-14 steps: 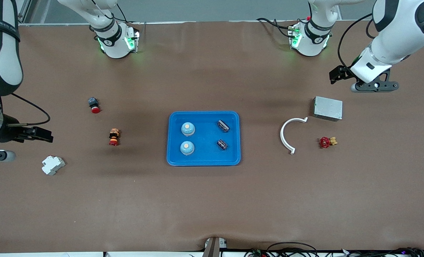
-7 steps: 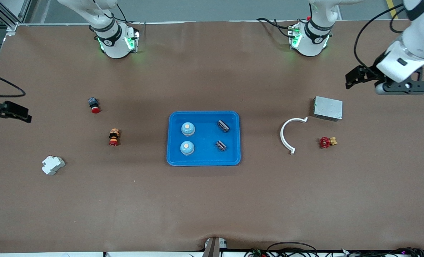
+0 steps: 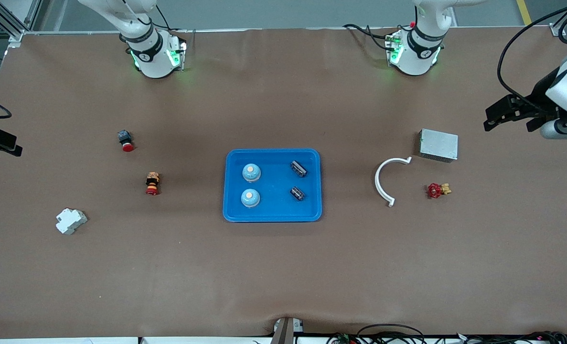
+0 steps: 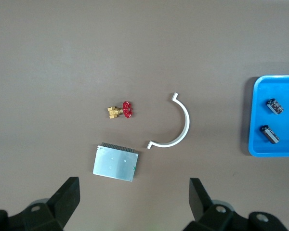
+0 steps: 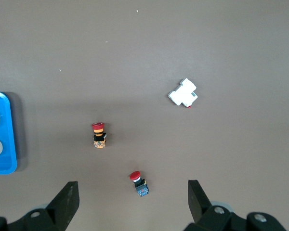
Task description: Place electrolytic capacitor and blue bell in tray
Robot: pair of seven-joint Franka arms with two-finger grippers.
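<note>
Smack in the middle of the surface [image 3: 283,277], the blue tray [image 3: 272,216] is being seen with its long sides running from one arm's end toward the other's. Two blue bells [image 3: 251,173] [image 3: 250,198] are sitting upright in it, domes up, lined up along the side toward the right arm's end. Two electrolytic capacitors [image 3: 298,168] [image 3: 297,193] are lying on their sides along the tray's side toward the left arm's end, each with its long axis running diagonally, one end pointed farther from the front camera and toward the right arm's end.

Off the tray, toward the left arm's end, a white curved clip [image 3: 386,180], a grey metal box [image 3: 438,145] and a small red valve [image 3: 437,190] are being left lying around. Toward the right arm's end, two red push buttons [image 3: 125,140] [image 3: 152,184] and a white block [image 3: 71,220] are sitting well apart.

The left hand [image 4: 134,197] is being held up over the surface just beside the metal box, fingers spread wide, nothing in them. The right hand [image 5: 132,197] is being held over its own end near the buttons, also spread wide and holding nothing.
</note>
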